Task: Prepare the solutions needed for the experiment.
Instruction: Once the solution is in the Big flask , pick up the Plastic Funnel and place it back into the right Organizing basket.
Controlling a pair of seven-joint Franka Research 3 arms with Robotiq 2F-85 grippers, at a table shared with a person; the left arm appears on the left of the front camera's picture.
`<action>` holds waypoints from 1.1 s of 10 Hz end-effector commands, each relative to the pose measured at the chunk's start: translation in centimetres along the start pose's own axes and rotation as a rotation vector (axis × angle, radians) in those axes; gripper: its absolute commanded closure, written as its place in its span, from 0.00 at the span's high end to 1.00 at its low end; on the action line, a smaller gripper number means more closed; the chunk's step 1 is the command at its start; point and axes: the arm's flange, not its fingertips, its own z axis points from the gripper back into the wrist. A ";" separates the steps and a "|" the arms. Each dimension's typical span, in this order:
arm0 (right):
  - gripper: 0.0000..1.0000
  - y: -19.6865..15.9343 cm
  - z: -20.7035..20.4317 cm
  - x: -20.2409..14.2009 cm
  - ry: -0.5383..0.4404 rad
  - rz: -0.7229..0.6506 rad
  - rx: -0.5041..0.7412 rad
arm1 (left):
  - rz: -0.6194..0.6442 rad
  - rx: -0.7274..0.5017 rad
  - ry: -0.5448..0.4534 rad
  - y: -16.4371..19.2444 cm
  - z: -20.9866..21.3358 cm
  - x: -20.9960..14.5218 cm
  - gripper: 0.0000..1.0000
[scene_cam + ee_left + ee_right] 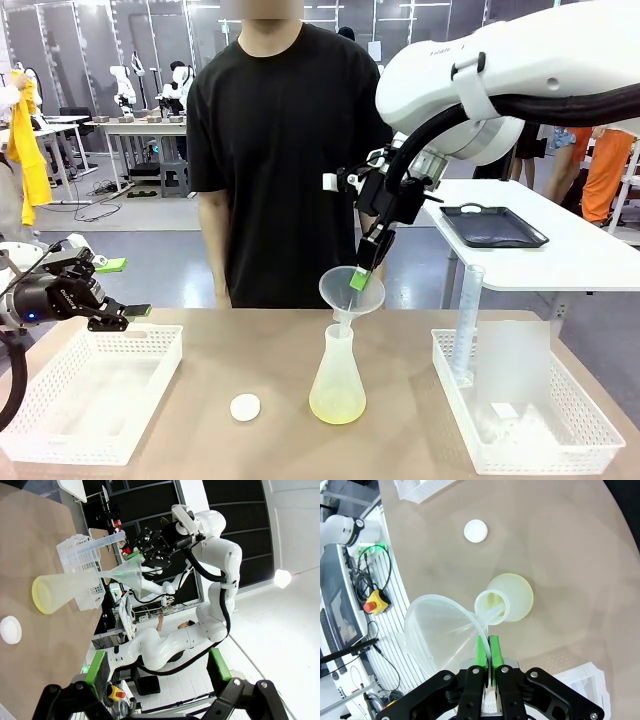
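Brown table point(200, 360), person standing at 12 o'clock. Solution point(337, 408) lay shallow in bottom of upright flask point(337, 375) at table centre, at 6 o'clock from your right gripper point(362, 275). It was pinched shut on funnel point(345, 290) rim, stem tilted into flask neck, arm reaching down from 2 o'clock. Left gripper point(126, 288) hung wide open, empty, at 9 o'clock over basket point(100, 331).

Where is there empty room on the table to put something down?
Bare tabletop lies between the flask and the right basket, and between the left basket and the white cap. It is crowded over the flask, where the right gripper holds the funnel.
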 end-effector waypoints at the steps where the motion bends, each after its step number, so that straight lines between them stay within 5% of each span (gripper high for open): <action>1: 0.00 0.6 1.2 -0.5 -0.032 0.020 0.013 | -0.005 -0.008 -0.008 -0.3 -0.1 0.0 1.00; 7: 0.00 3.0 6.5 -2.1 -0.084 0.061 0.013 | -0.005 -0.008 -0.008 -0.3 -0.1 0.0 1.00; 11: 0.00 1.5 8.0 -4.6 -0.061 0.010 0.044 | -0.005 -0.008 -0.008 -0.3 -0.1 0.0 1.00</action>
